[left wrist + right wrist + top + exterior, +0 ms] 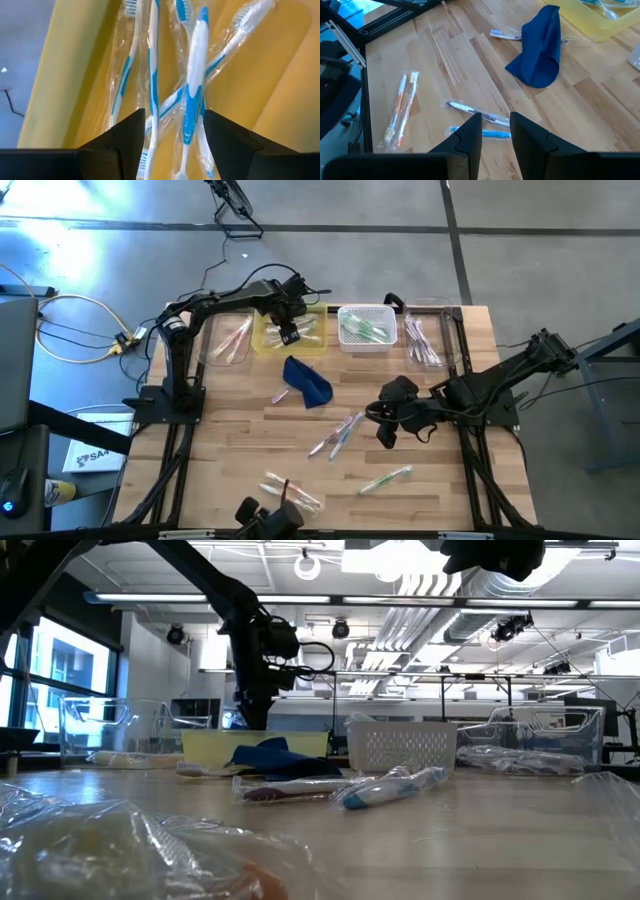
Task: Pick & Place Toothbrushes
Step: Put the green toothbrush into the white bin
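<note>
1. Four bins line the table's (250, 430) far edge: clear (228, 340), yellow bin (312, 340), white basket (366, 330), clear (430, 340).
2. Left gripper (288, 332) hangs over the yellow bin, fingers apart, nothing between them; blue-and-white toothbrushes (192, 95) in wrappers lie below.
3. Right gripper (388, 430) hovers mid-table, fingers slightly apart, empty, above loose brushes (475, 112).
4. More brushes lie by the blue pouch (308, 380) and near the front edge.
5. No writing on them is readable.

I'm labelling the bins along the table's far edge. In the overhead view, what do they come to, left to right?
Clear bin with pinkish toothbrushes → yellow bin, left gripper open over its blue toothbrushes → white basket with green ones → clear bin.
</note>
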Controlling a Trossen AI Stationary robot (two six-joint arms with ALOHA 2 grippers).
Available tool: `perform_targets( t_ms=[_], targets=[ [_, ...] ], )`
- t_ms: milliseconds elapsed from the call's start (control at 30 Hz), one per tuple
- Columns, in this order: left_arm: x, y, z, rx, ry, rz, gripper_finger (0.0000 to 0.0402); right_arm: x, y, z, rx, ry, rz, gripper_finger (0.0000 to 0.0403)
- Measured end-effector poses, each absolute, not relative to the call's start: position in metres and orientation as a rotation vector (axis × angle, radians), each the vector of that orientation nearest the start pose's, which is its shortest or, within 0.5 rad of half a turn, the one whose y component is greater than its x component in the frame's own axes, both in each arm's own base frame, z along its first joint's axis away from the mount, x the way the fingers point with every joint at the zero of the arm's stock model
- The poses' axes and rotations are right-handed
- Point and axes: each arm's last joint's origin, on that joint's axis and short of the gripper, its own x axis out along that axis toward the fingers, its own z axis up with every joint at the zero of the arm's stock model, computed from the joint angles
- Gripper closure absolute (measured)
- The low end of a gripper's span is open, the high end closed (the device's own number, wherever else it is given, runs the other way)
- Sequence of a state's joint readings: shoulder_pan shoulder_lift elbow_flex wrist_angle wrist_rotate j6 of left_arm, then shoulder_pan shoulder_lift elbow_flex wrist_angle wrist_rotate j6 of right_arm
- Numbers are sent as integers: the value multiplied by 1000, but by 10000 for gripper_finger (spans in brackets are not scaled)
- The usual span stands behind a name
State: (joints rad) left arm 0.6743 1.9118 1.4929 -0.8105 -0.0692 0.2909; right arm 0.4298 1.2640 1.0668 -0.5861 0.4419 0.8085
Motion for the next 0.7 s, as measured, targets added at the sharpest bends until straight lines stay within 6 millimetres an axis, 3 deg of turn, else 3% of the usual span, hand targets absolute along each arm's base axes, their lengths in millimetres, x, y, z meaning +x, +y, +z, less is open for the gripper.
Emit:
perform_targets(
  t_ms=[233, 467, 700],
  targets=[
    [304, 245, 218, -130, 1249, 469, 204, 240, 97, 300, 439, 651, -289, 309],
    [302, 240, 217, -209, 1260, 367, 203, 240, 97, 300, 425, 653, -284, 309],
    [306, 242, 242, -215, 1235, 351, 203, 240, 97, 300, 423, 653, -284, 309]
  ],
)
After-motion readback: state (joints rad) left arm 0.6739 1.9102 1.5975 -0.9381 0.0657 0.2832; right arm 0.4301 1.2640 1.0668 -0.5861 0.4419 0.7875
